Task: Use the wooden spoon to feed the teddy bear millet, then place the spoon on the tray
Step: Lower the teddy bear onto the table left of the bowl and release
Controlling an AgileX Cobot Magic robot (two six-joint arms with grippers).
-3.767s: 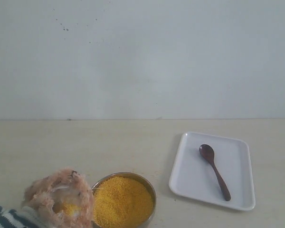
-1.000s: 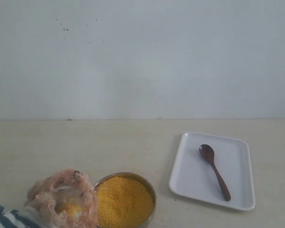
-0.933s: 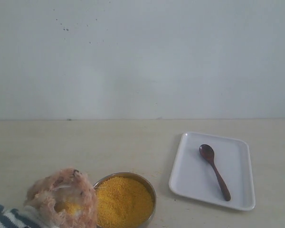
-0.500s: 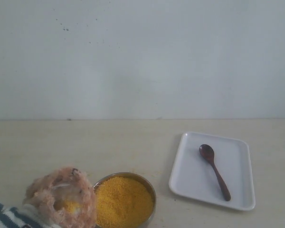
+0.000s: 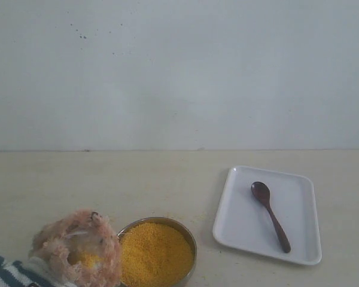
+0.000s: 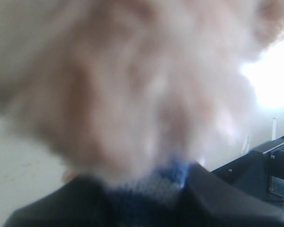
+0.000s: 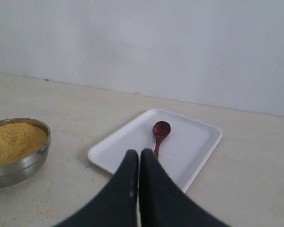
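Left gripper [image 6: 142, 191]: its two dark fingers [image 6: 75, 198] are closed on the teddy bear [image 6: 132, 94], pinching the navy-and-white striped shirt between them, so that the plush head, out of focus, fills the left wrist view directly ahead of the fingers. In the exterior view the held bear leans over the table [image 5: 107, 179] with its head touching the rim of the round metal bowl [image 5: 190, 239]; a yellow patch, like the millet in colour, shows on its fur. Right gripper [image 7: 138, 155]: the jaws are pressed together with nothing between them, and the tips are short of the near edge of the white tray [image 7: 199, 142]. Just ahead of these closed tips lies the wooden spoon [image 7: 160, 130], flat on the tray, its thin handle pointing back toward the gripper and its oval bowl lying farther away. Farther from this gripper, toward the left arm's side and clear of the tray, stands the metal bowl, filled to a low mound with millet [image 7: 12, 139]. A few loose grains are scattered on the table around the bowl. Beyond the tray, the table meets a plain pale wall [image 7: 132, 47].
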